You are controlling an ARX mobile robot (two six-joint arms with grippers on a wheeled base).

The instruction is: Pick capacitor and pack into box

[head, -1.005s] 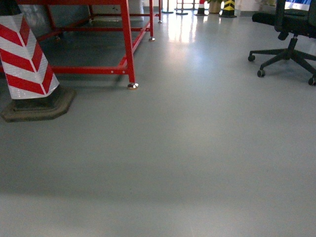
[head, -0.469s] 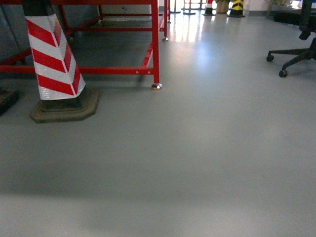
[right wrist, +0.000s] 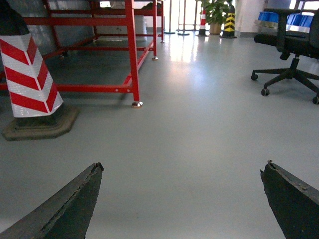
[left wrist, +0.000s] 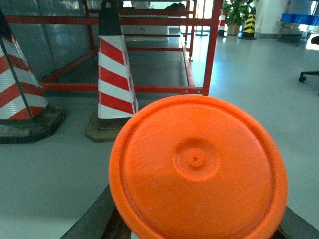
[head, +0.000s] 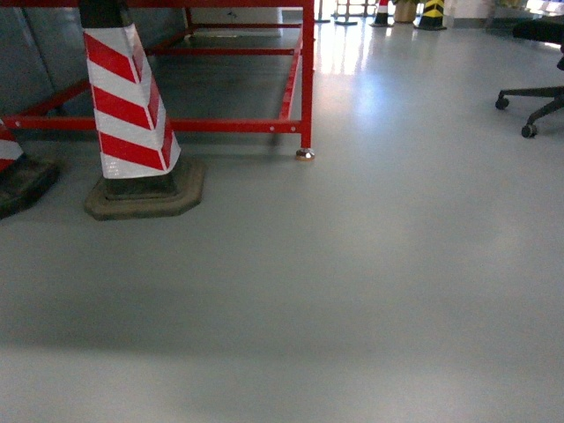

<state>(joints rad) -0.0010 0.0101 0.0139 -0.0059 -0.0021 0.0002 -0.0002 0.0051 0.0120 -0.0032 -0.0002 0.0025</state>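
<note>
While right jaws gape, left gripper apparently clasps orange disc.

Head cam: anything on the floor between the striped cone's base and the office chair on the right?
Only bare grey floor between the striped cone and the office chair, apart from the red frame's foot near the cone.

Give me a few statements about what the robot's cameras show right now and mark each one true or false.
1. The left hand holds an orange disc. True.
2. The right hand is shut on something. False: its fingers are spread wide with only floor between.
3. A red-and-white striped cone stands beside the red metal frame. True.
4. The salmon-pink box sits on the floor ahead. False: no box appears in any view.
5. An office chair stands at right. True.
</note>
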